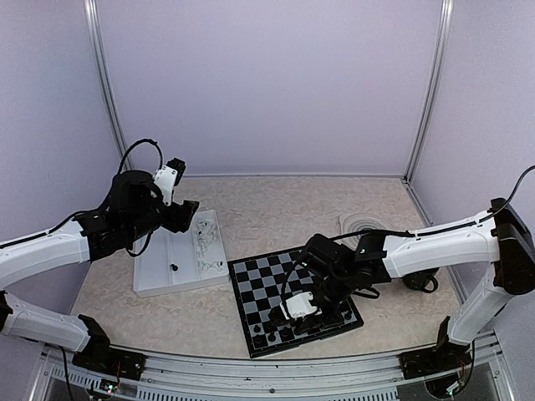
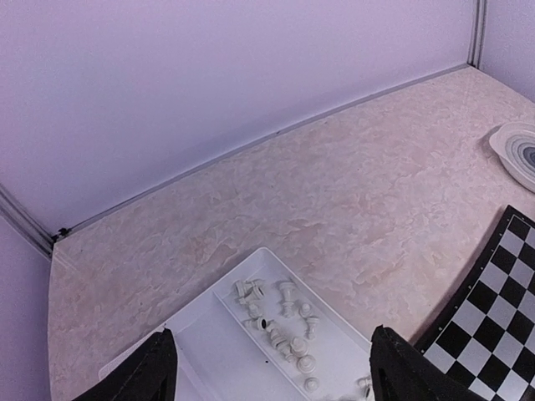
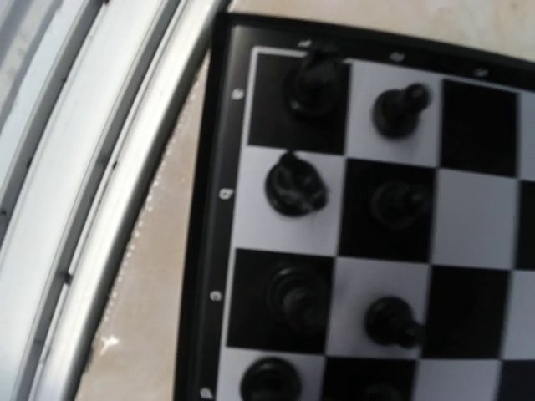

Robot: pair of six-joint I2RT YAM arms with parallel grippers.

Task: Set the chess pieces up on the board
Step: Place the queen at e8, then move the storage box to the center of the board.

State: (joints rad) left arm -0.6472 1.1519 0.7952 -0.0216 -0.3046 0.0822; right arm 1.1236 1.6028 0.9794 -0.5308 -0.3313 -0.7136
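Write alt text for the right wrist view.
Blurred close-up looking down on a corner of the board: black chess pieces stand in two rows along its edge, one to a square. Left of the board run a strip of pale table and a metal rail.

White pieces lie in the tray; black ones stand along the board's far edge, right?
No: the black pieces stand along the board's near edge, towards the arm bases, as the top external view shows. The white pieces do lie in the tray.
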